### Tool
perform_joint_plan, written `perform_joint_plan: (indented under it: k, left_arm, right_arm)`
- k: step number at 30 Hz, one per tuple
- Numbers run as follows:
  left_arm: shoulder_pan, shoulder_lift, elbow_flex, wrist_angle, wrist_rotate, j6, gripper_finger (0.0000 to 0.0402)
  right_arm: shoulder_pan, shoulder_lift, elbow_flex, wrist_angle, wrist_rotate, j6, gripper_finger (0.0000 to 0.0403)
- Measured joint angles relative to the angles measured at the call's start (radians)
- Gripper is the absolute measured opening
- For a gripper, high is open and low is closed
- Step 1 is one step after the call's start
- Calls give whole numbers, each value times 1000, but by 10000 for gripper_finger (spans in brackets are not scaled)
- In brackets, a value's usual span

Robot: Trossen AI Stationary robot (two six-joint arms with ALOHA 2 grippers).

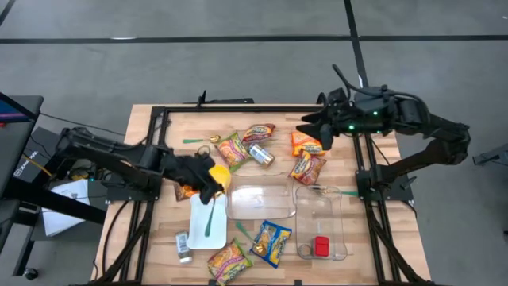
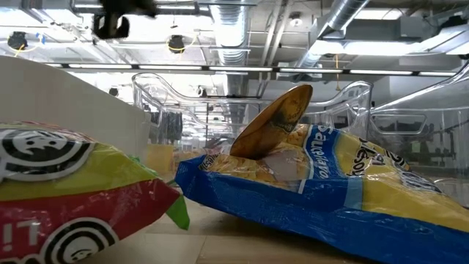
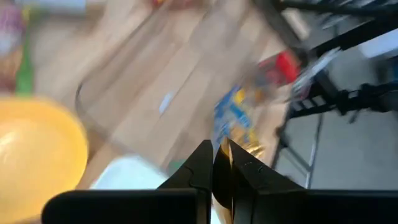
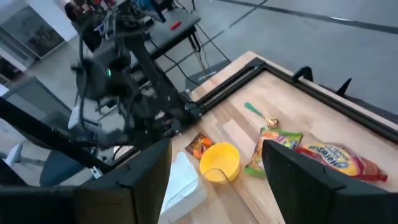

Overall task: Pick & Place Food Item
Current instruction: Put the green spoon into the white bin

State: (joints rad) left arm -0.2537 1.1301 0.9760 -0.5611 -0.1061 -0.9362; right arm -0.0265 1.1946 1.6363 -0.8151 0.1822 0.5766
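I worry the left gripper could clip the yellow bowl just beside it and tip it; its fingers are pressed together, holding a green-handled spoon; the right gripper, well away from the bowl, hangs spread and empty; snack packets lie beyond the bowl.

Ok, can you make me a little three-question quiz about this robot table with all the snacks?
1. True or false: the left hand is shut.
2. What colour is the bowl beside the left hand? A) yellow B) purple C) black
3. Fill in: the small red item lies inside a clear ____.

Key: 1 true. 2 A. 3 container; the right hand hovers open over the table's far side, holding nothing.
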Motion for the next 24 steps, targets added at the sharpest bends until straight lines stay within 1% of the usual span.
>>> perform_joint_plan:
  k: [3,5,7,12,19,24]
  left_arm:
    - [-44,0,-63,3,-34,-42,14]
    - [-64,0,-95,6,-56,-34,12]
    - [-73,0,-129,47,-62,-13,13]
    - [-73,0,-190,146,-24,70,14]
    - [-52,0,-266,178,9,69,15]
    - [-52,0,-307,222,10,65,15]
  right_arm:
    - [0,-5,0,-22,8,0,244]
    - [0,-5,0,-25,11,1,244]
    - [0,-3,0,-24,10,2,244]
    - [0,6,-2,-26,6,18,244]
    - [2,5,-23,-24,3,34,241]
    - [14,5,-39,-25,2,43,232]
